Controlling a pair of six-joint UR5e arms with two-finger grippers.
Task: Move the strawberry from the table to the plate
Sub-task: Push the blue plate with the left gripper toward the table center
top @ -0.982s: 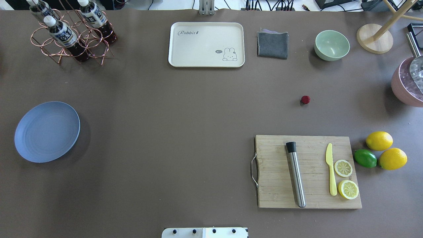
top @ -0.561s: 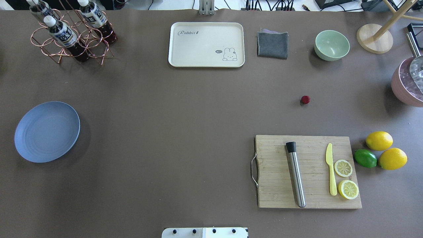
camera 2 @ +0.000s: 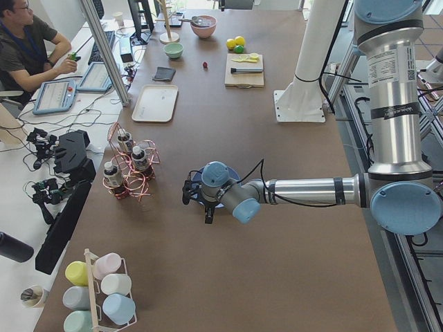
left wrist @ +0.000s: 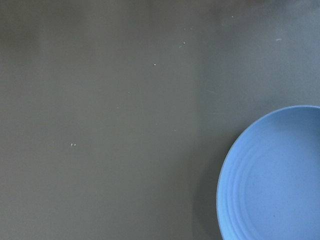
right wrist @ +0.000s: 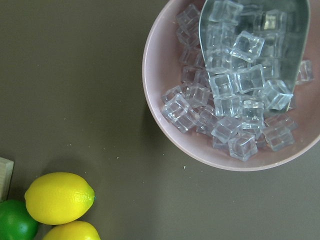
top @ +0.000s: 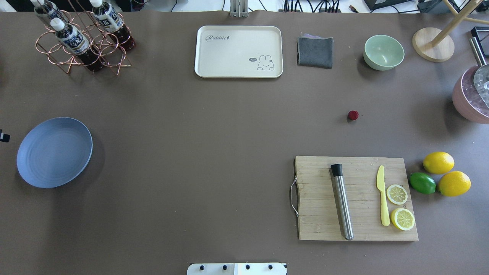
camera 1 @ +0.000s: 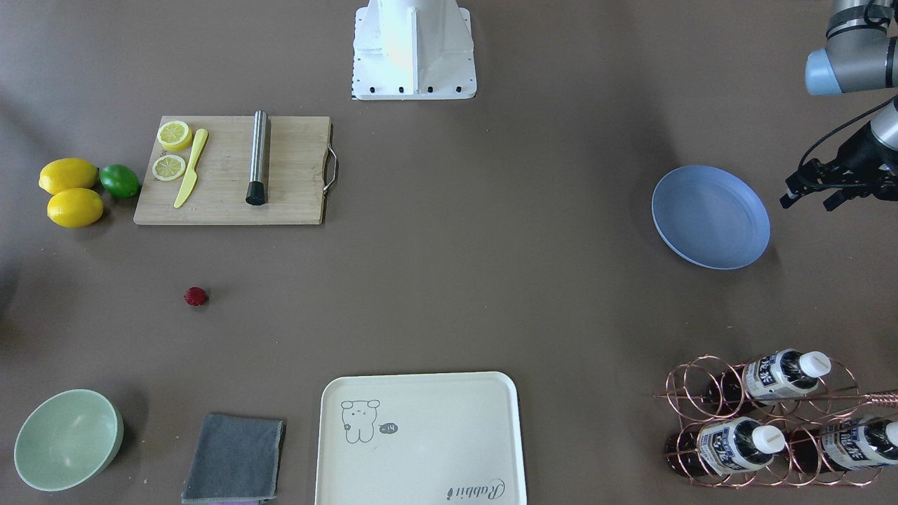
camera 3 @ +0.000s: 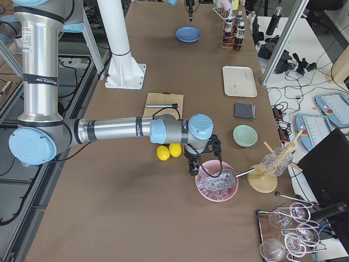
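The strawberry (top: 353, 115) (camera 1: 196, 296), tiny and dark red, lies alone on the brown table (top: 214, 145), right of centre. The light blue plate (top: 54, 152) (camera 1: 710, 217) (left wrist: 275, 180) sits empty at the far left. My left gripper (camera 1: 810, 202) hovers just outside the plate's outer edge, open with nothing between its fingers; only a dark tip shows in the overhead view. My right gripper (camera 3: 192, 169) hangs between the lemons and the pink ice bowl, far from the strawberry. It is open and holds nothing.
A wooden cutting board (top: 355, 198) with a steel muddler, yellow knife and lemon slices lies near the strawberry. Two lemons (top: 438, 162) and a lime sit right of it. A pink ice bowl (top: 471, 99), green bowl (top: 383, 52), grey cloth (top: 315, 50), cream tray (top: 238, 51) and bottle rack (top: 82, 38) line the edges.
A dark tip of my left gripper has come into the overhead view at its left edge, beside the plate. The strawberry and the plate have not moved.
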